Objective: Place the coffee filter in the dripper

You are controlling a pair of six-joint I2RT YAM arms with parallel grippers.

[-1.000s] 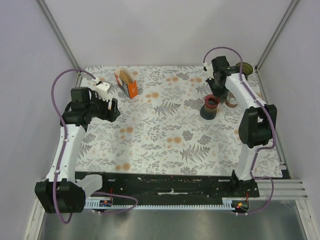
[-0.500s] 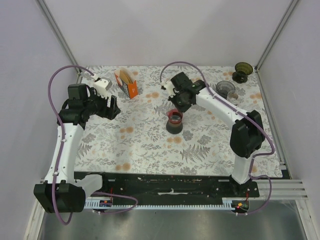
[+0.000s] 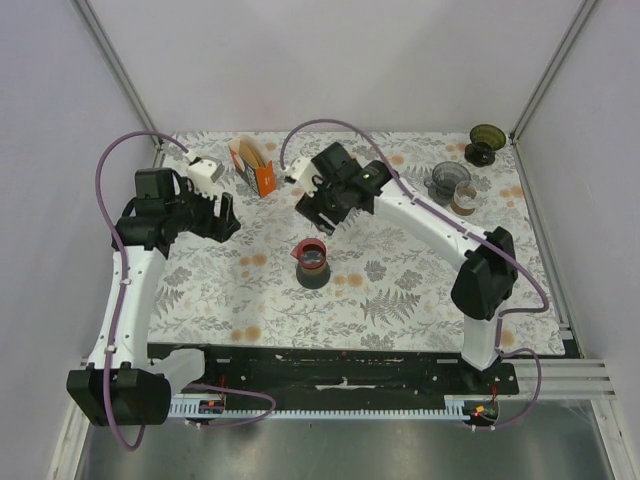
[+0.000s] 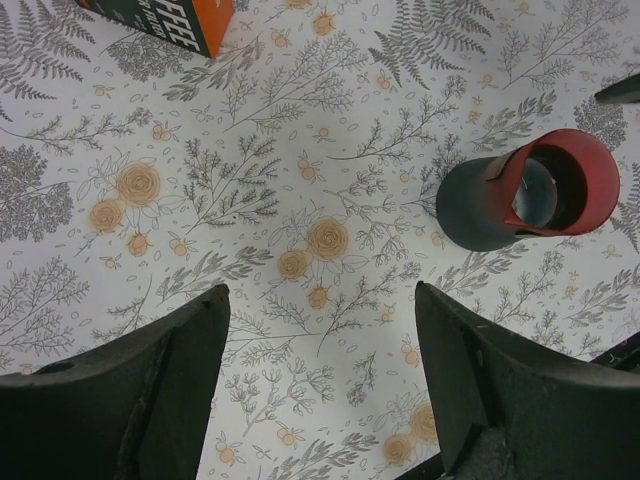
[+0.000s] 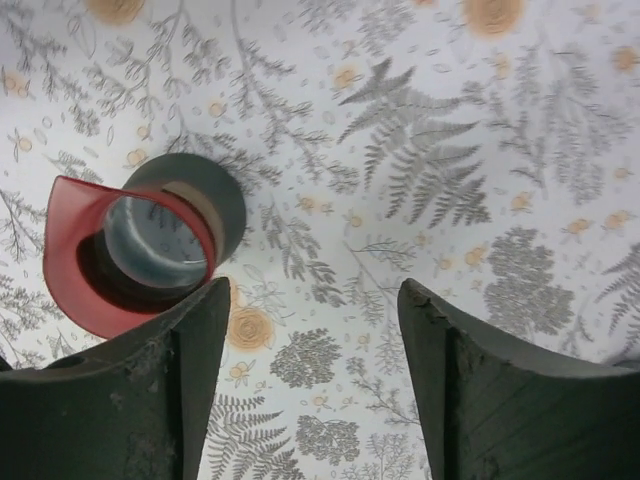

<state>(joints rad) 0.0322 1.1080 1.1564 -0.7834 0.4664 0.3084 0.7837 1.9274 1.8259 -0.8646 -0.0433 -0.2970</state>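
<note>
Right pincer stands wide and empty, the dripper upright just beside it; left pincer, equally wide and empty, should pinch one sheet's edge from the filter box ahead of it, lifting slowly so only one comes.

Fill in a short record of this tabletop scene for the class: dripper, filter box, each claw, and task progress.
Red-rimmed dripper: centre of the table, no filter seen inside
Orange filter box: standing at the far left
Left claw: open, empty
Right claw: open, empty, apart from the dripper
Progress: filter not yet placed
</note>
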